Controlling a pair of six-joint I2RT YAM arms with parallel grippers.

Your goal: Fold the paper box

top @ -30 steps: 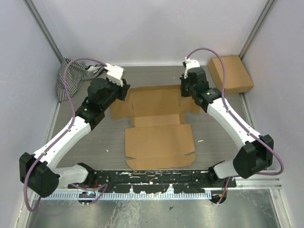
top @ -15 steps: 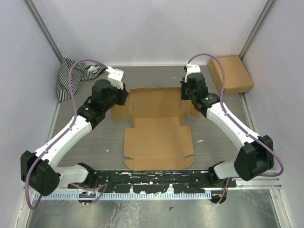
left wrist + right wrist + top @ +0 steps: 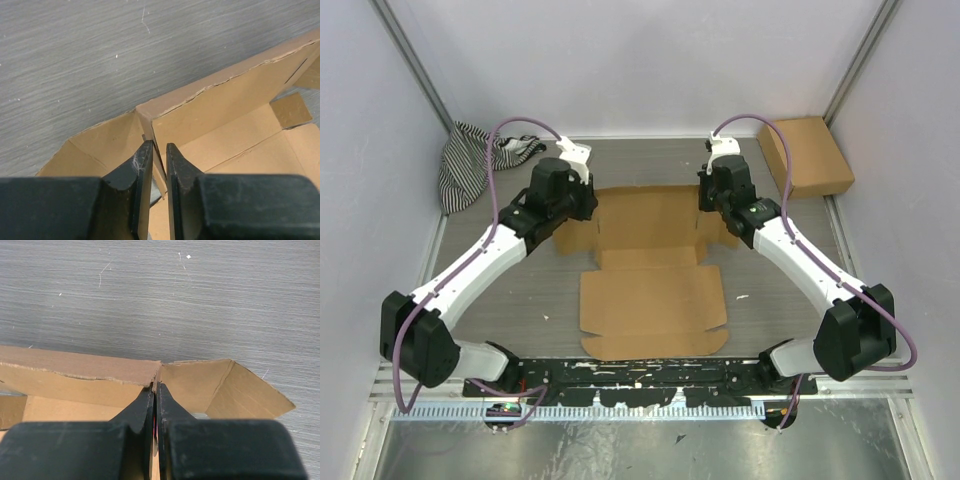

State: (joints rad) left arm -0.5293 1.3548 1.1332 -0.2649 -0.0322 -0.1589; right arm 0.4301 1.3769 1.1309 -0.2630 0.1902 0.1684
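The paper box (image 3: pixel 655 300) is a brown die-cut sheet lying flat in the middle of the table, with its far part raised. My left gripper (image 3: pixel 588 208) is at the far left corner. In the left wrist view the left gripper (image 3: pixel 159 150) has its jaws nearly together round a thin upright corner flap of the paper box (image 3: pixel 225 105), beside the raised back wall. My right gripper (image 3: pixel 705 200) is at the far right corner. In the right wrist view the right gripper (image 3: pixel 155 390) is pinched shut on the corner flap where the back wall of the paper box (image 3: pixel 75 370) meets a side flap.
A smaller closed brown cardboard box (image 3: pixel 807 155) lies at the back right. A striped cloth (image 3: pixel 470 160) is bunched at the back left. A black rail (image 3: pixel 650 370) runs along the near edge between the arm bases. Grey walls close in the sides.
My left arm has lowered its gripper at the far left corner. My right gripper has hardly moved.
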